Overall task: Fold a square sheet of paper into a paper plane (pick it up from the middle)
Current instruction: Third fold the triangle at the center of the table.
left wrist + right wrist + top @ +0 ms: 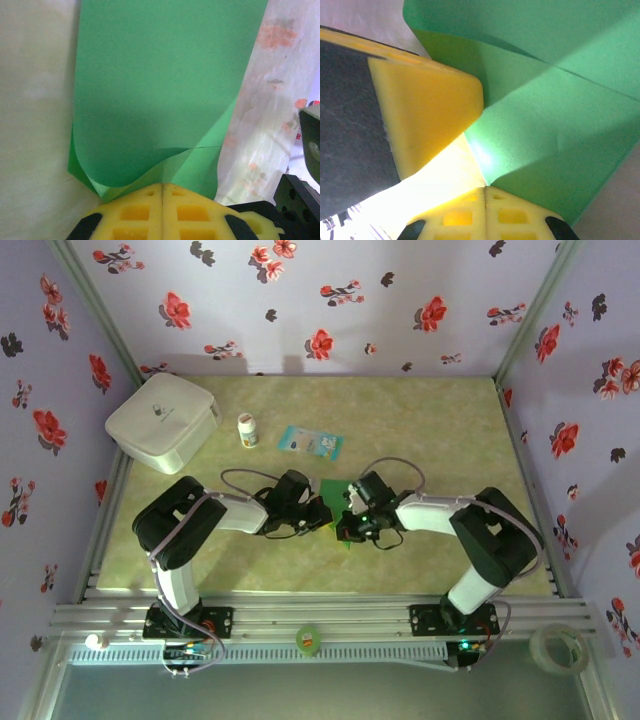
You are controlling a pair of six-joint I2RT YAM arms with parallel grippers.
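Observation:
The square sheet of paper (332, 489) is bright green and partly folded, lying on the table's middle between both arms. In the left wrist view the paper (165, 90) rises broad and curved, with a crease and layered flaps low down. My left gripper (161, 186) is shut on its bottom fold. In the right wrist view the paper (560, 115) spreads up and to the right, and my right gripper (485, 189) is shut on its lower edge. The left gripper's yellow finger (425, 115) stands close at the upper left. From above, the left gripper (316, 512) and right gripper (346, 522) nearly touch.
A white lidded box (163, 420) sits at the back left, with a small white bottle (247, 430) and a blue-and-white packet (310, 442) behind the grippers. A green tape roll (308, 640) and a clear tape roll (557, 648) lie on the near rail.

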